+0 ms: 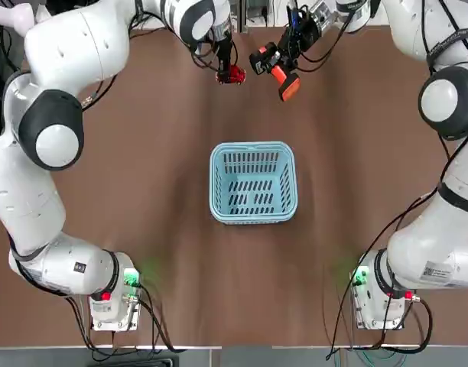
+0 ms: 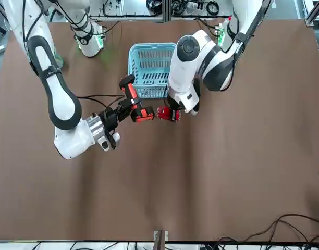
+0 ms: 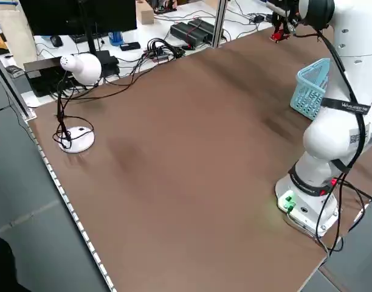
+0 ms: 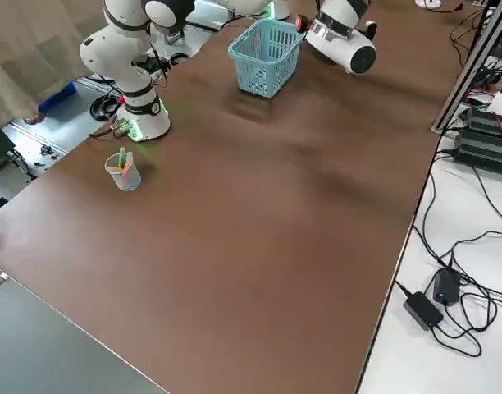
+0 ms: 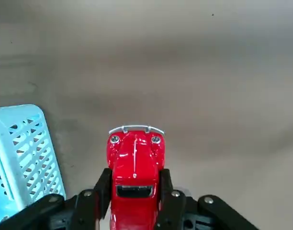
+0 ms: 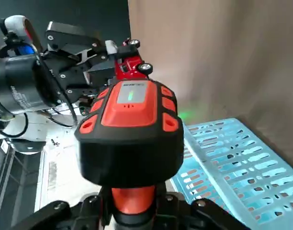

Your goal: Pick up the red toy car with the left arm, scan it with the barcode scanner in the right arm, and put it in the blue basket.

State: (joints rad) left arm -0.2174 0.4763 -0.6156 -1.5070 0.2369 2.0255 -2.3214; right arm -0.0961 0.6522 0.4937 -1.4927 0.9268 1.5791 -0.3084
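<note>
My left gripper (image 5: 135, 201) pinches the red toy car (image 5: 135, 167) across its sides, held above the table (image 1: 142, 191) beyond the blue basket (image 1: 253, 183). My guess: it's light, rigid, with glossy paint that could slip, so flank grip behind the front wheels looks right. My right gripper (image 6: 132, 203) clamps the barcode scanner (image 6: 129, 132) by its orange handle, head aimed at the car, just beside it. No legible writing on car or scanner.

Left tool (image 1: 228, 69) clamped; right tool (image 1: 289, 47) clamped; tools close together
</note>
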